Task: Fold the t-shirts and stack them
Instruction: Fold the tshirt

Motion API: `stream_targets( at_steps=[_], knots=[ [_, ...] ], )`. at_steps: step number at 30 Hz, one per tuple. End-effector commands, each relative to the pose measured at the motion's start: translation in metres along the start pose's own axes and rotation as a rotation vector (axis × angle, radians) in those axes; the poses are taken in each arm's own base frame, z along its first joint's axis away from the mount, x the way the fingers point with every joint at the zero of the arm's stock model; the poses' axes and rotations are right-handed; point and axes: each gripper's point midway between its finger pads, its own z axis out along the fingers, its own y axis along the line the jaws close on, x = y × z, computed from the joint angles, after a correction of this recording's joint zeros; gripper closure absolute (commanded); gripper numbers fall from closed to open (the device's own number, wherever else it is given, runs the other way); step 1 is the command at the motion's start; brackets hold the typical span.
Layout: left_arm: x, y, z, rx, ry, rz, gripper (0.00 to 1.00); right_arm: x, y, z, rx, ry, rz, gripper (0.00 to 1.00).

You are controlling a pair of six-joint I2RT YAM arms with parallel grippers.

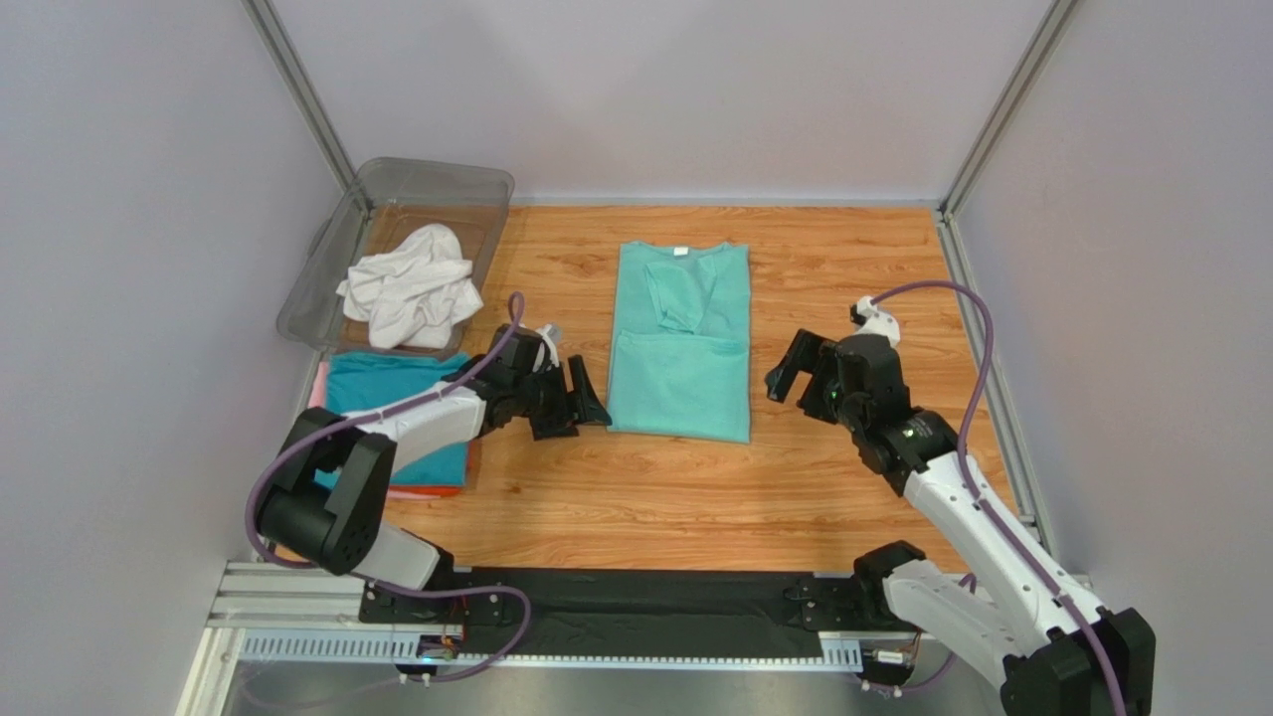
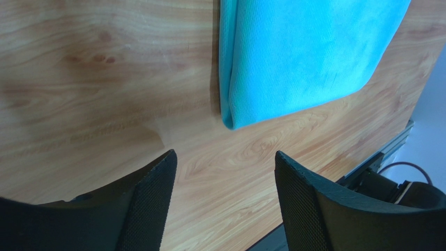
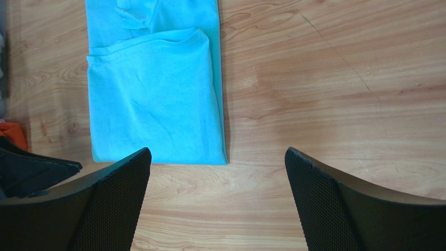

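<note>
A mint green t-shirt [image 1: 683, 340] lies flat in the middle of the wooden table, its lower part folded up over itself. It shows as light blue in the left wrist view [image 2: 303, 52] and the right wrist view [image 3: 154, 99]. My left gripper [image 1: 580, 400] is open and empty just left of the shirt's near left corner. My right gripper [image 1: 789, 373] is open and empty just right of the shirt's near right edge. A crumpled white t-shirt [image 1: 408, 287] lies in the clear bin. A folded teal-blue t-shirt [image 1: 392, 406] tops a stack at the left, over orange cloth [image 1: 466, 481].
The clear plastic bin [image 1: 448, 187] stands at the back left corner. Grey walls close the table's left, back and right sides. A black strip and metal rail [image 1: 628, 604] run along the near edge. Bare wood [image 1: 673, 500] lies in front of the green shirt.
</note>
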Motion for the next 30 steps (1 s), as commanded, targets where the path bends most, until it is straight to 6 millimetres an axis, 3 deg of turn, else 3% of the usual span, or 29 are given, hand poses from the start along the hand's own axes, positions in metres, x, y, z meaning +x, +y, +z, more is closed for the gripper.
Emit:
stream_targets(
  at_steps=[1,7,11,15,18,23,26,30],
  knots=[
    [-0.018,-0.021,0.011,0.078,-0.016,0.049,0.3,0.001,-0.002,-0.007,-0.006,-0.01,0.048,0.0],
    [-0.008,-0.018,0.034,0.073,0.061,0.031,0.46,0.021,-0.018,0.002,0.061,0.065,0.061,0.01],
    [0.0,-0.011,0.04,0.054,0.088,0.015,0.51,0.026,-0.021,0.009,0.079,0.103,0.088,0.02],
    [0.003,-0.002,0.044,0.022,0.101,0.016,0.69,0.038,-0.019,0.019,0.064,0.176,0.06,0.11],
    [0.007,0.002,0.046,0.007,0.113,0.013,0.73,0.047,-0.017,0.023,0.051,0.225,0.049,0.13],
    [0.011,0.009,0.048,-0.017,0.131,0.004,1.0,0.07,-0.006,0.028,-0.019,0.349,0.038,0.25],
    [0.013,0.013,0.046,-0.039,0.134,0.003,1.0,0.087,0.001,0.033,-0.069,0.432,0.037,0.33],
    [0.015,0.013,0.044,-0.036,0.137,0.0,1.0,0.097,0.005,0.043,-0.105,0.471,0.036,0.41]
  ],
)
